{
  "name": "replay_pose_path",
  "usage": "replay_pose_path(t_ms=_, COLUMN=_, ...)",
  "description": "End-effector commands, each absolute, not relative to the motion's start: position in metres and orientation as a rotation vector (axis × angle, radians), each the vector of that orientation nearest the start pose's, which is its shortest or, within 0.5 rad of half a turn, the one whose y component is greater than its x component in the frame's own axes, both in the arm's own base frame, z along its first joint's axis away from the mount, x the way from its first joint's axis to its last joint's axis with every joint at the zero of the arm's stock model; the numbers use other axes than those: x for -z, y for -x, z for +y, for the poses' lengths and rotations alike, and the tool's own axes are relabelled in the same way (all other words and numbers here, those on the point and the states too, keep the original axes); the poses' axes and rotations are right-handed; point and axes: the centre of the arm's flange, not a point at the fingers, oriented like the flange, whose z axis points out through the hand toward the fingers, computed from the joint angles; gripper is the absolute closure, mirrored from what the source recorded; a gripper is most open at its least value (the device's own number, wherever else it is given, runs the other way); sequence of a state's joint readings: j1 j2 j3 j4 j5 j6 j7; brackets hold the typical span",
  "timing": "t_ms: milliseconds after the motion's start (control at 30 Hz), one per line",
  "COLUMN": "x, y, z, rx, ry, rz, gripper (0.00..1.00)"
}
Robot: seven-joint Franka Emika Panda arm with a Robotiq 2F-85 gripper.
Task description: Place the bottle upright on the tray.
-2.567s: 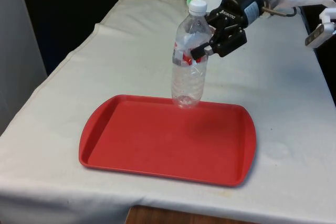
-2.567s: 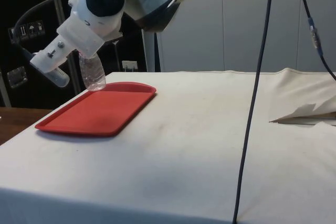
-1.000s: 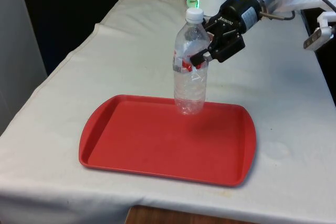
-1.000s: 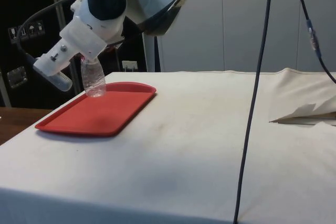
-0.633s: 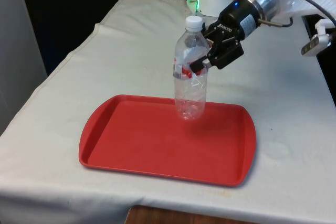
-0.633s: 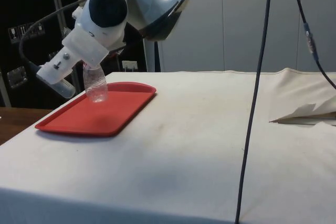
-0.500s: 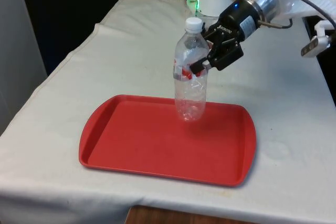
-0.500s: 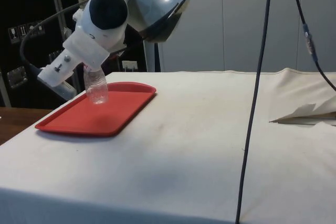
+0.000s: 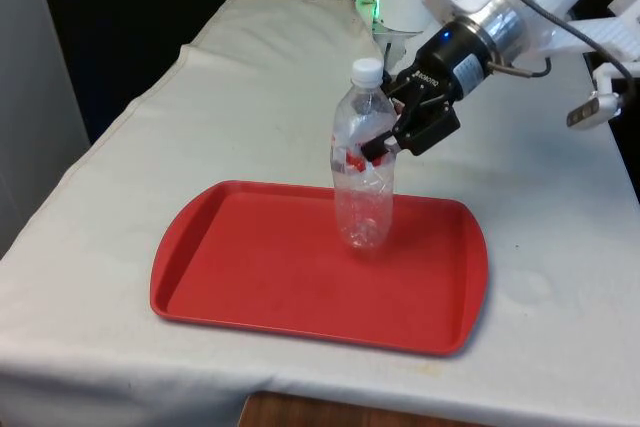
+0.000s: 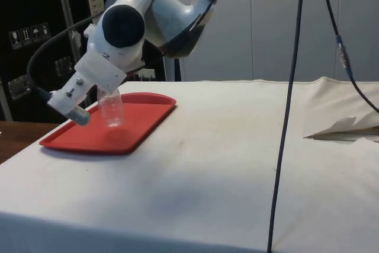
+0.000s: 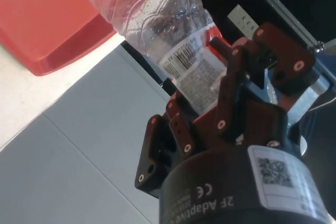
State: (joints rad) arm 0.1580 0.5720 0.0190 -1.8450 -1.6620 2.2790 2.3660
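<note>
Tray [image 9: 250, 277] lies on the surface [image 9: 250, 87] at the near end. Bottle [image 9: 364, 187] is held upright over the tray toward its 1 o'clock corner, with the tool [image 9: 385, 144] against its 3 o'clock side.

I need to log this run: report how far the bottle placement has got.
Done: the bottle is upright over the red tray, its base at or just above the tray floor. In hand: the hand grips it at the label. Left: confirm that it rests on the tray, open the hand and withdraw.
</note>
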Motion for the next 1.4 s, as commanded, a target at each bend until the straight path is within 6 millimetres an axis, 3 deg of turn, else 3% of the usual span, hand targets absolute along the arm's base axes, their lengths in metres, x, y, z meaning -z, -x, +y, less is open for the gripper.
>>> replay_pose_path(t_ms=0, x=-0.218, y=-0.644, z=0.091, rx=1.763, ry=2.759, rz=1.308, gripper=0.66)
replay_pose_path(t_ms=467, x=-0.194, y=-0.644, z=0.09, rx=1.753, ry=2.729, rz=1.349, gripper=0.66)
replay_pose_path(t_ms=1367, x=-0.196, y=-0.644, z=0.09, rx=1.773, ry=2.743, rz=1.358, gripper=0.66)
